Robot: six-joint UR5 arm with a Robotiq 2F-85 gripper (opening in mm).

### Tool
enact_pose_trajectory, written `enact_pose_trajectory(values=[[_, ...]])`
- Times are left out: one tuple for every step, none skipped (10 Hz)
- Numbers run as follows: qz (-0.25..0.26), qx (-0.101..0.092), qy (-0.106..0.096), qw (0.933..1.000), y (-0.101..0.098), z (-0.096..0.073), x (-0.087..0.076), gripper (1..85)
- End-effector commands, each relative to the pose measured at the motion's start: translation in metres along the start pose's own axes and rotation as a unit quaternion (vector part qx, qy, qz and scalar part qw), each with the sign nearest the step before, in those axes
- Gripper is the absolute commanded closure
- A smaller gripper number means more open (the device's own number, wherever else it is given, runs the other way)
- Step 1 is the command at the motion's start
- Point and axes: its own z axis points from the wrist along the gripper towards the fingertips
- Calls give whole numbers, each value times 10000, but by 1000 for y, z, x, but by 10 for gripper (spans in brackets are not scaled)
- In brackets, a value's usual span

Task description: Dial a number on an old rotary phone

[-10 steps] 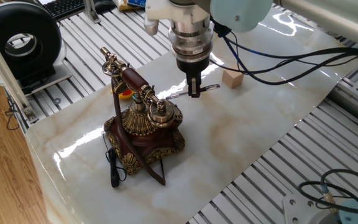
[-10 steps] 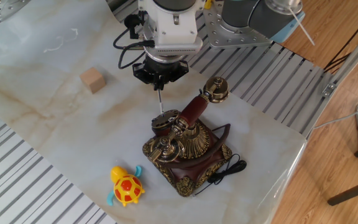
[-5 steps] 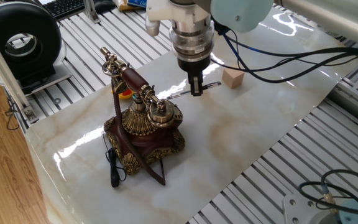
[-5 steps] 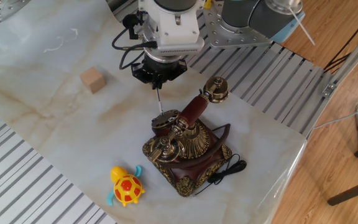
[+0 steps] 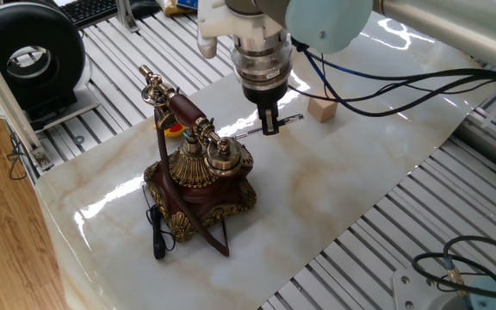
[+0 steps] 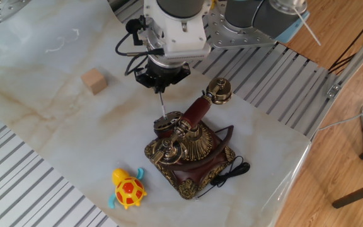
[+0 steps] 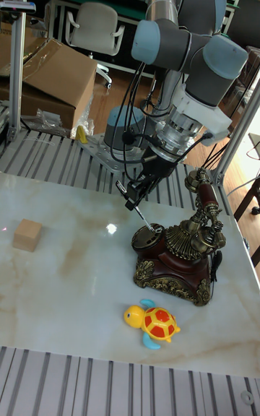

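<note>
Fingers of the robot arm pinch a thin rod whose tip points down at the edge of the phone's dial. Closed narrow on the rod, they hang just above the old rotary phone, which stands on the pale marble counter toward its right end in the other fixed view. From that camera the arm comes in at about 11 o'clock of the phone. A handset rests in the cradle, its brass cap pointing to 1 o'clock, and a black cord trails off the base at 4 o'clock. Near the counter's front edge, at 7 o'clock of the phone, lies a yellow toy turtle. Well apart at 10 o'clock sits a small wooden cube. In the tall fixed view the rod slants down to the dial on the phone's left.
</note>
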Motion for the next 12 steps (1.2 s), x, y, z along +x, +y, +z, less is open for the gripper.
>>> enact_pose_trajectory(values=[[-33, -30, 10, 10000, 3, -2, -6, 843], [-10, -36, 15, 10000, 4, -5, -10, 843], [13, -30, 10, 10000, 6, -4, -12, 843], [29, -30, 10, 10000, 7, -3, -14, 843], [29, -13, 7, 10000, 6, -3, -14, 843], [29, -12, -4, 10000, 7, -3, -16, 843], [36, 1, -13, 10000, 6, -2, -17, 843], [21, 13, -22, 10000, 5, 0, -18, 843], [-10, -1, -41, 10000, 4, 2, -19, 843], [-40, -24, -71, 10000, 4, 4, -20, 843], [-78, -28, -77, 9999, 2, 4, -19, 843], [-139, -50, -108, 9998, -1, 5, -18, 843]])
